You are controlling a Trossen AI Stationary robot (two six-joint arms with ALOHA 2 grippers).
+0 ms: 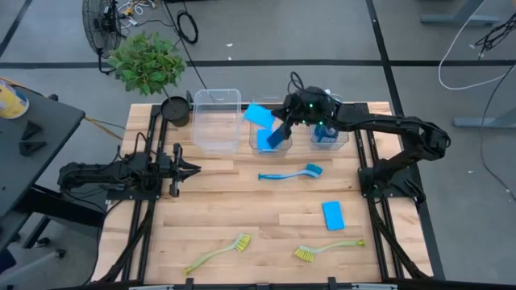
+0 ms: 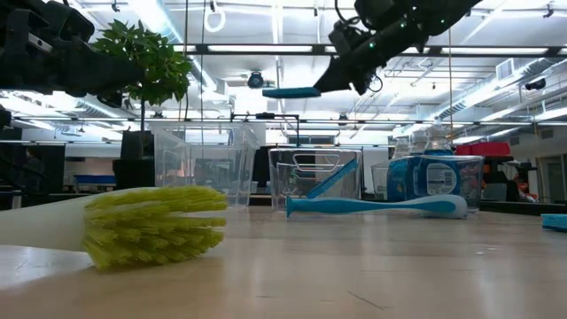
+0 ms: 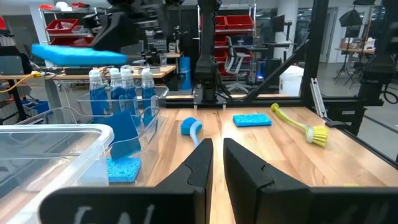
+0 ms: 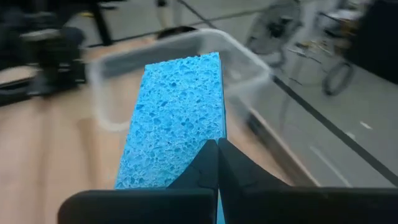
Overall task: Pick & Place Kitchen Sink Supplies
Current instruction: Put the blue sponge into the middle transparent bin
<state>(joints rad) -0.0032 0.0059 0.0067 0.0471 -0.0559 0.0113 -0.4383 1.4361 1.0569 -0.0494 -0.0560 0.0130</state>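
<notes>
My right gripper [image 1: 279, 122] is shut on a light blue sponge [image 1: 258, 114], held in the air over the far bins. Below it, the middle clear bin [image 1: 256, 143] holds a darker blue sponge [image 1: 274, 138] leaning against its wall and another sponge [image 3: 121, 168] flat on its floor. Blue bottles [image 1: 326, 133] stand in the right bin. A blue brush [image 1: 290, 172], a blue sponge [image 1: 333, 215] and two yellow-green brushes [image 1: 218, 252] [image 1: 326, 250] lie on the table. My left gripper [image 1: 189, 169] waits at the table's left, open by a narrow gap. My right gripper pinches the light blue sponge at one short end [image 4: 180, 168] between its two fingers [image 4: 205, 165]. It comes slanting down from the table's right. The sponge is lifted clear and lies level [image 2: 291, 91], sticking out past the fingertips toward the left bin.
An empty clear bin [image 1: 216, 121] stands left of the middle one. A potted plant [image 1: 147, 60] sits at the far left corner, in a dark pot [image 1: 174, 110]. Bare wood lies between the left gripper and the blue brush.
</notes>
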